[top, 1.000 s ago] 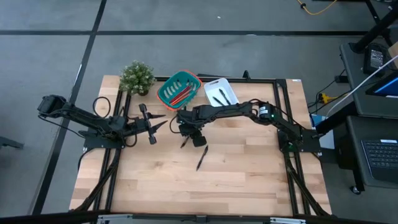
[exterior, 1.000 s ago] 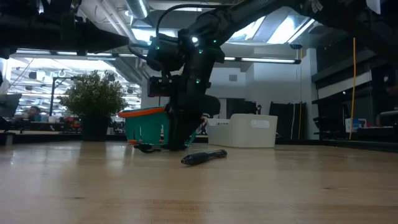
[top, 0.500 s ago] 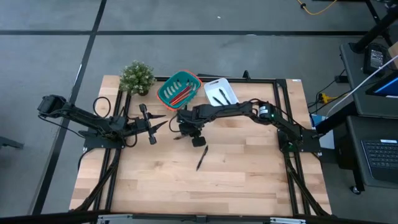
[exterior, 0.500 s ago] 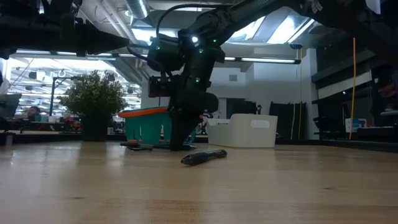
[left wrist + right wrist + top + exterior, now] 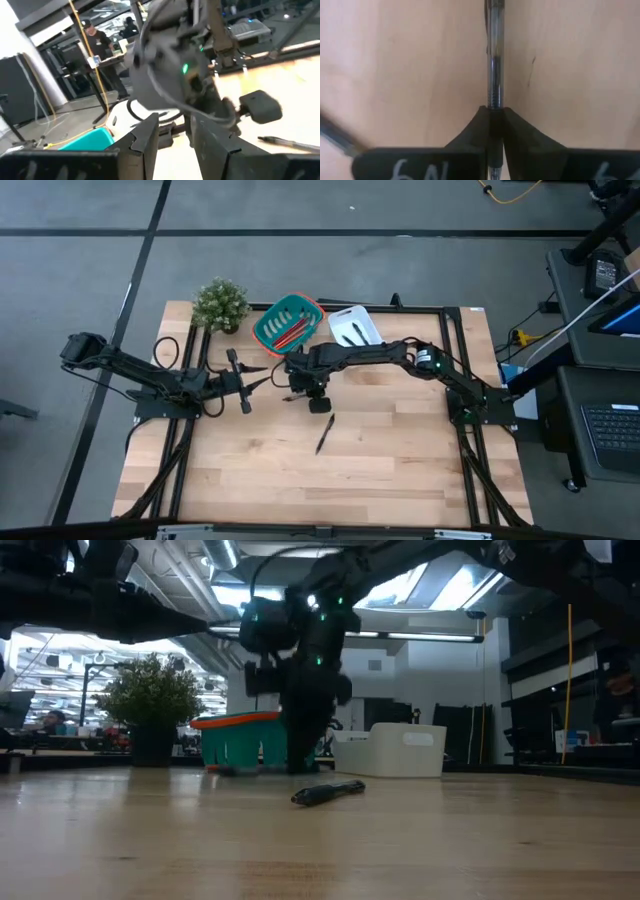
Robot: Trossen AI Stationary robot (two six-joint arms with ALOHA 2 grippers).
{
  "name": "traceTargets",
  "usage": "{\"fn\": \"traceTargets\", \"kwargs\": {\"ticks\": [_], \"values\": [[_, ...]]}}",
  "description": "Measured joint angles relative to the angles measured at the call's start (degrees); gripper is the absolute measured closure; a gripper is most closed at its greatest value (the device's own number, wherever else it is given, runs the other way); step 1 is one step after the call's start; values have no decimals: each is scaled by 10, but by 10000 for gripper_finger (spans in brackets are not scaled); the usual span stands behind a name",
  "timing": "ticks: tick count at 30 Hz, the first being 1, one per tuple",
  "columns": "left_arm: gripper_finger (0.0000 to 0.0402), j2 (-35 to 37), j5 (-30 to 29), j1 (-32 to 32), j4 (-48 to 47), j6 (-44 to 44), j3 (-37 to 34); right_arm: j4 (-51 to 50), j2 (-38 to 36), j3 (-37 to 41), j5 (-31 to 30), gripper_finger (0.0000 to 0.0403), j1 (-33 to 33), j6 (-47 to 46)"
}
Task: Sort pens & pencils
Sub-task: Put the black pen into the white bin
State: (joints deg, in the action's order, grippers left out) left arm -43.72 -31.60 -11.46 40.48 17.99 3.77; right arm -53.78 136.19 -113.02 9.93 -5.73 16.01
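While the right gripper [image 5: 494, 120] was clenched on a pen [image 5: 494, 65] just above the table [image 5: 400, 470] near the teal basket [image 5: 287, 323], lifting it level toward the white bin [image 5: 353, 328] seemed wisest, the left gripper [image 5: 262, 377] idling open nearby.

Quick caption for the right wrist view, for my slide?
Right hand shut on a black pen, just above the wooden table.

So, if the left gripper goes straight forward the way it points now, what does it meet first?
Most likely the right gripper, which holds a pen just ahead of the left gripper. How far ahead is hard to judge.
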Motion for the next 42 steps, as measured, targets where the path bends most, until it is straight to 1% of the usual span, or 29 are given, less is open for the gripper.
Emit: {"fn": "traceTargets", "kwargs": {"ticks": [3, 8, 12, 15, 18, 25, 28, 39, 42], "values": [[292, 0, -1, 0, -2, -12, 0, -5, -29, -6, -7, 371, 0, -12], [292, -1, 3, 0, -15, -15, 0, -23, -58, -6, -44, 371, 7, -25], [292, -1, 25, 0, -20, -18, 0, -21, -92, -7, -64, 371, 11, -29], [292, -1, 27, -5, -25, -26, 0, -28, -107, -8, -70, 371, 12, -56], [292, -1, 28, -7, -25, -26, 0, -37, -120, -7, -89, 371, 12, -65], [292, -1, 28, -8, -24, -29, 0, -62, -141, -8, -91, 371, 15, -78], [292, -1, 28, -10, -24, -29, 0, -76, -143, -9, -115, 371, 14, -81], [292, -1, 29, -10, -25, -29, 0, -100, -152, -8, -119, 371, 5, -84], [292, -1, 30, -10, -29, -29, 0, -114, -162, -5, -120, 371, -5, -102]]}}
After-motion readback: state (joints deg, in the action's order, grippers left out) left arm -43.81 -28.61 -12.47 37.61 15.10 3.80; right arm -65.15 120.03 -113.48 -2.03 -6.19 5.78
